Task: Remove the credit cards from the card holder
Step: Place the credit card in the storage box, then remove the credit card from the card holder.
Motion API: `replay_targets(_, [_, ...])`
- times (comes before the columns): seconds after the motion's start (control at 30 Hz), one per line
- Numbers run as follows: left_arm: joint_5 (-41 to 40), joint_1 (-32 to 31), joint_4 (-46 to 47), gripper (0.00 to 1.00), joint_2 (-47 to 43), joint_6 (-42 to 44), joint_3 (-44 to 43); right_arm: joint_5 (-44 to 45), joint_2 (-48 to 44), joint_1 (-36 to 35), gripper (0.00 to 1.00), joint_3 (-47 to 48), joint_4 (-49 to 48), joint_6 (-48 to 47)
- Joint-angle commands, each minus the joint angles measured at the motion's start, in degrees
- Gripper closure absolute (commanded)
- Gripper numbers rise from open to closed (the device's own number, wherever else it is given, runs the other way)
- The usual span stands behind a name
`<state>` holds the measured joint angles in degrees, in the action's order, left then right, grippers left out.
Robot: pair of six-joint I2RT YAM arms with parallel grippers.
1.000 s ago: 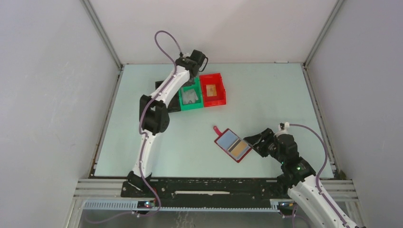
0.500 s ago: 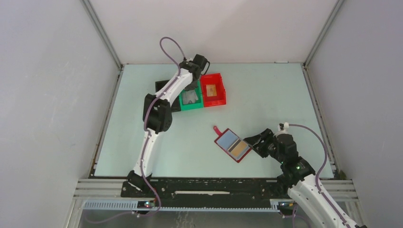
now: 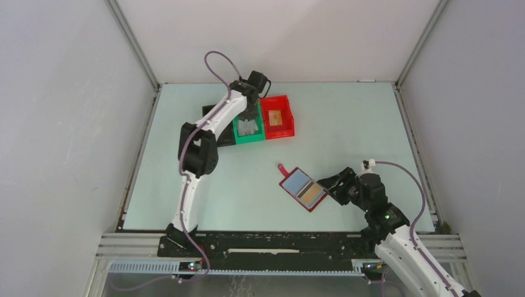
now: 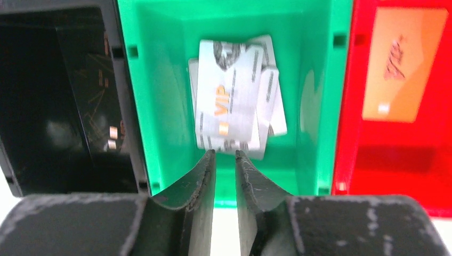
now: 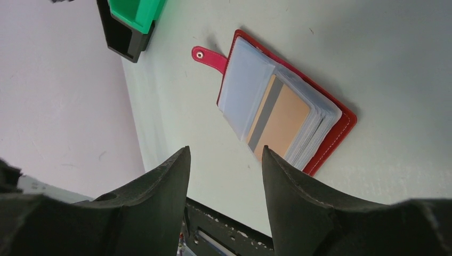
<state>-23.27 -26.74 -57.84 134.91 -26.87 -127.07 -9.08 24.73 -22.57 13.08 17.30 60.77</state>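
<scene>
Now my left pincer hangs over the green bin, jaws slightly parted, empty; silver cards lie inside, so I reckon drop-off step. Right pincer about half open, empty, near the holder, which lies open on the worktop, tan card sleeved. Next: pinch that card's edge.

The overhead camera surveys the whole table from high at its near edge. The left wrist camera looks close into the green bin; the right slants low toward the card holder, both visible overhead.
</scene>
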Motion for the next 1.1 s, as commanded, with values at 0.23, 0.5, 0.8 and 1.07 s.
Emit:
replay_targets(0.23, [22.34, -7.09, 17.35, 0.63, -31.01, -0.65, 32.54, 4.59, 8.18, -5.06, 0.42, 1.77, -3.66, 1.45])
replay_targets(0.5, [44.29, -14.07, 31.14, 0.62, -35.16, -5.26, 49.42, 6.25, 17.37, -9.11, 0.45, 1.77, -10.77, 3.77])
replay_targets(0.8, [57.18, -19.24, 40.86, 0.61, -30.42, -8.80, 53.46, 9.08, 15.76, -8.63, 0.50, 0.63, -7.46, 5.95])
replay_targets(1.07, [57.92, -19.48, 43.44, 0.55, -26.31, -10.51, 54.49, 7.29, 16.96, -6.57, 0.58, -0.89, -10.97, 5.77])
